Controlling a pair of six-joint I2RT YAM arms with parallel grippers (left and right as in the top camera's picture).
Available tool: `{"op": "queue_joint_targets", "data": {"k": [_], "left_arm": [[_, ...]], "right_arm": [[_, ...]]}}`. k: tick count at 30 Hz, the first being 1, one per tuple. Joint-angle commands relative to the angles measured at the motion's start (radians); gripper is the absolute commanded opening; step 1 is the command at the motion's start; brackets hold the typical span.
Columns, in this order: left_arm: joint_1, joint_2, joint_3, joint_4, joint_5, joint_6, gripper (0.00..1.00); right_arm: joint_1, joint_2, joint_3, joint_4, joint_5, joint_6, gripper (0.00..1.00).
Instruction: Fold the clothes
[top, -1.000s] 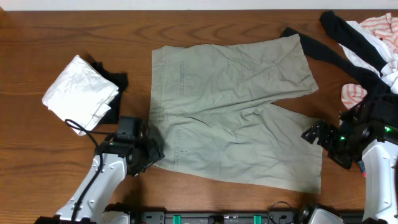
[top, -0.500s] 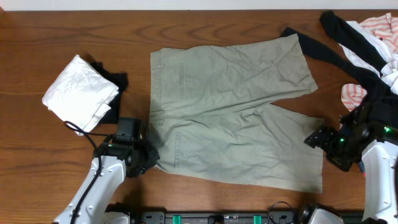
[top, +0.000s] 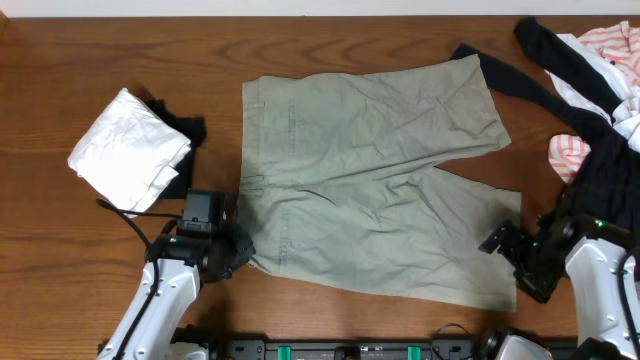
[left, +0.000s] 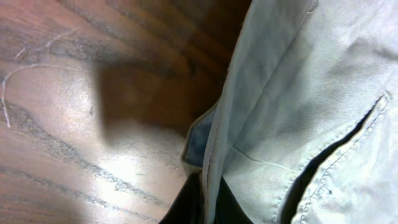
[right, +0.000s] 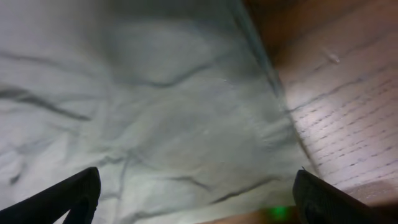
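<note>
Pale green shorts (top: 370, 170) lie spread flat at the middle of the table (top: 120, 50), waistband to the left. Within the last second the right gripper (top: 503, 243) has been brought down along the near leg's hem, jaws wide apart over the cloth. The left gripper (top: 246, 256) is pinched on the waistband corner. A two-corner lift for the first fold appears to be prepared.

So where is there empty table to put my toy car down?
Best is the far left corner of the table, above the white cloth and left of the shorts. A bare strip also runs beyond the shorts. The far right corner is crowded with black and striped clothes.
</note>
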Motion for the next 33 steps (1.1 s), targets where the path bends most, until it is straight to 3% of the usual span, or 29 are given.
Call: {"op": "queue_joint_targets", "data": {"k": [1, 14, 16, 19, 21, 23, 27, 29, 30, 33], "left_arm": [[0.003, -0.007, -0.002, 0.012, -0.019, 0.013, 0.06], [0.003, -0.007, -0.002, 0.013, -0.019, 0.013, 0.06], [0.003, -0.007, -0.002, 0.013, -0.019, 0.013, 0.06], [0.003, -0.007, -0.002, 0.013, -0.019, 0.013, 0.06], [0.003, -0.007, -0.002, 0.013, -0.019, 0.013, 0.06], [0.003, -0.007, -0.002, 0.013, -0.019, 0.013, 0.06], [0.003, -0.007, -0.002, 0.013, -0.019, 0.013, 0.06], [0.003, -0.007, -0.002, 0.012, -0.019, 0.013, 0.06], [0.003, -0.007, -0.002, 0.012, -0.015, 0.013, 0.06], [0.003, -0.008, -0.002, 0.005, -0.011, 0.014, 0.06]], "right_arm": [[-0.002, -0.008, -0.043, 0.024, 0.120, 0.109, 0.99], [-0.002, -0.008, -0.154, 0.140, 0.109, 0.125, 0.99], [-0.002, -0.008, -0.154, 0.142, 0.088, 0.125, 0.95], [-0.002, -0.008, -0.156, 0.140, 0.068, 0.121, 0.86], [-0.002, -0.008, -0.158, 0.140, 0.055, 0.121, 0.73], [-0.002, -0.008, -0.158, 0.138, 0.055, 0.121, 0.54], [-0.002, -0.008, -0.158, 0.129, 0.055, 0.121, 0.29], [-0.002, -0.008, -0.158, 0.129, 0.055, 0.121, 0.06], [-0.002, -0.008, -0.158, 0.128, 0.054, 0.121, 0.01], [-0.002, -0.008, -0.158, 0.127, 0.017, 0.121, 0.01]]}}
